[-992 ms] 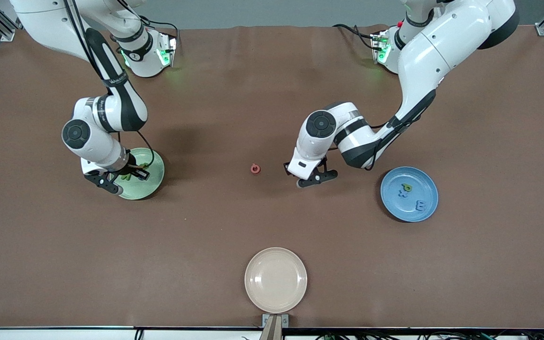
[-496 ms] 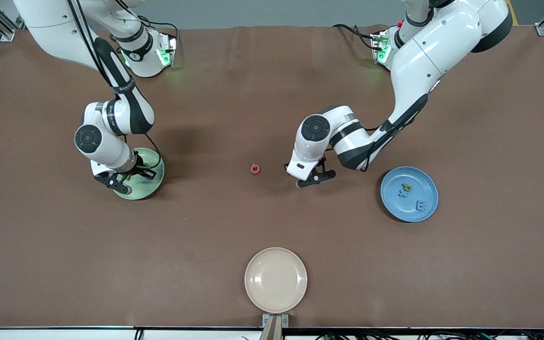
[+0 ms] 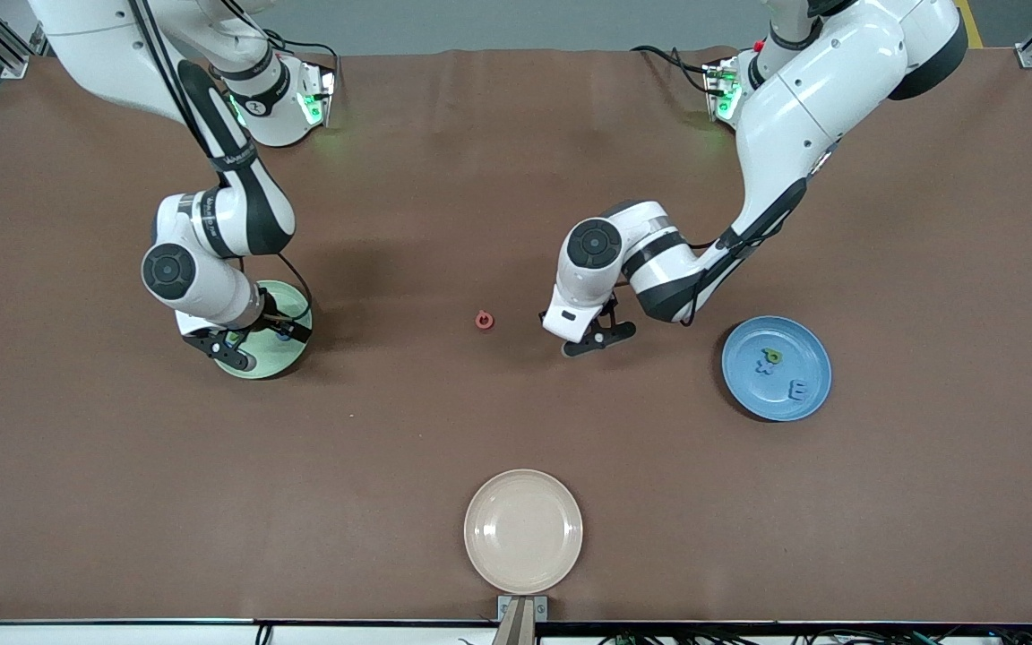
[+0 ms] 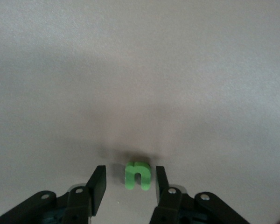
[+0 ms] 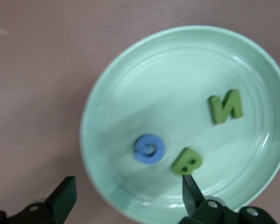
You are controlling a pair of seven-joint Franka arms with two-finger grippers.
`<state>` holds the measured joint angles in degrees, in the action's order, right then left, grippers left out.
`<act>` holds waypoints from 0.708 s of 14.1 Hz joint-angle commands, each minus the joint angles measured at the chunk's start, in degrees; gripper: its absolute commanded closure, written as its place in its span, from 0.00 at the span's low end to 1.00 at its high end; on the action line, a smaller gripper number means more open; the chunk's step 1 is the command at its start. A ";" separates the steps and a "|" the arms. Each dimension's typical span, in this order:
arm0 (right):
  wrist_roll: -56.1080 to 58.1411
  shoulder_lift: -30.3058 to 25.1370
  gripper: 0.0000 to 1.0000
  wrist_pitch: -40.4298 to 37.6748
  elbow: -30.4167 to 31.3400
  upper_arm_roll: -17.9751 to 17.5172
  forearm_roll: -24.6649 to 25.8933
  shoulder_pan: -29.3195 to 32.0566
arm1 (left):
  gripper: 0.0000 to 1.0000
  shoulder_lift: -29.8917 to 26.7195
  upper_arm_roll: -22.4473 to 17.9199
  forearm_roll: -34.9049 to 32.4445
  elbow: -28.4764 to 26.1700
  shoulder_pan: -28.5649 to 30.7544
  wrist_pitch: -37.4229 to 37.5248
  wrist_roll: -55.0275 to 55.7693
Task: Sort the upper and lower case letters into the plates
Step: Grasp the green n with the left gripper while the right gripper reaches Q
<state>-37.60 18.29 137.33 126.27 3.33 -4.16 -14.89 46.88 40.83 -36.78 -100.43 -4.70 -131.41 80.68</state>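
The brown desk (image 3: 516,430) carries three plates. The cream plate (image 3: 523,531) lies empty at the middle of the edge nearest the front camera. The sky-blue plate (image 3: 777,367) toward my left arm's end holds three letters. The mint plate (image 5: 186,121) toward my right arm's end holds a green N (image 5: 226,107), a green B (image 5: 187,161) and a blue round letter (image 5: 149,149).

My right tool (image 3: 245,340) hangs over the mint plate with its jaws wide and nothing between them.

My left tool (image 4: 127,186) is low over the desk's middle, jaws partly drawn in on either side of a green n (image 4: 138,175). I cannot tell for sure whether the pads touch it yet.

A red ring-shaped letter (image 3: 484,320) lies on the bare desk, just beside my left tool.

These letters look light, stiff and chunky, so they should tip or skid easily under an off-centre pinch. I judge the n's two outer flat sides the right hold, low down.
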 commanded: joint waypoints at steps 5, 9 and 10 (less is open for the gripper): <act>-28.63 3.57 0.00 -0.75 -10.50 0.01 -1.11 -16.29 | 0.51 1.37 -0.67 0.57 2.69 -1.28 0.81 0.27; -34.38 12.09 0.00 1.09 -18.94 0.01 -2.00 -22.45 | 0.52 2.16 -0.84 0.57 3.49 -2.24 0.81 0.44; -34.73 14.12 0.00 1.09 -20.79 0.01 -2.00 -23.68 | 0.53 2.16 -0.93 0.57 3.40 -2.24 0.81 0.45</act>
<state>-71.13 27.14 138.38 110.78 2.78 -5.56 -36.68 48.45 40.57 -36.78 -98.65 -5.81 -131.41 80.73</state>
